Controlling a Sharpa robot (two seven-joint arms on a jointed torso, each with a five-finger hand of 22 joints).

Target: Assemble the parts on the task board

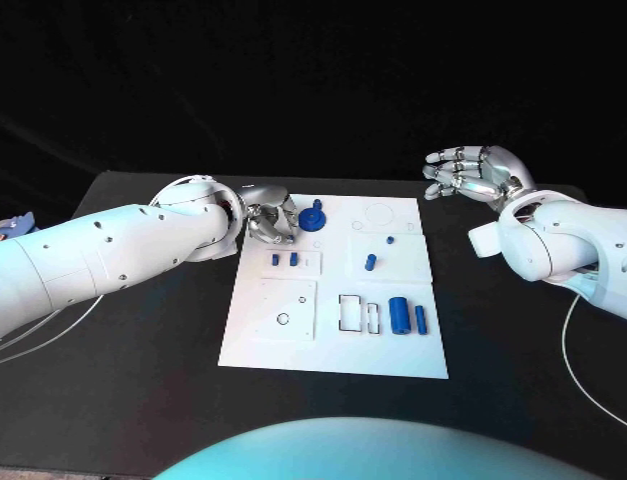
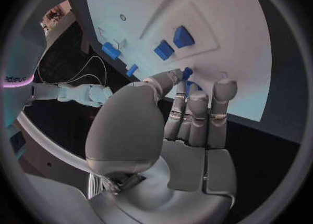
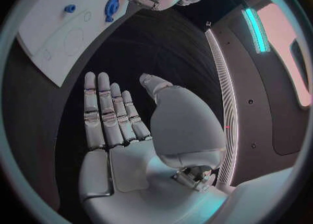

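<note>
The white task board point(image 1: 335, 345) lies mid-table. A blue gear with a knob point(image 1: 313, 217) stands near its far left corner, also seen in the right wrist view point(image 3: 112, 8). My left hand point(image 1: 269, 220) is right beside the gear, fingers toward it. In the left wrist view a bit of blue point(image 2: 187, 73) shows between the thumb tip and a fingertip; I cannot tell whether it is held. Two blue blocks point(image 1: 286, 258), a small peg point(image 1: 371, 263) and two blue cylinders point(image 1: 407, 317) lie on the board. My right hand point(image 1: 472, 172) hovers open beyond the board's far right corner.
A small blue peg point(image 3: 70, 8) sits on the board's far part. White cables lie on the black table at the right point(image 1: 602, 350) and the left point(image 1: 54, 312). A small blue and white object point(image 1: 3, 232) sits past the table's left edge.
</note>
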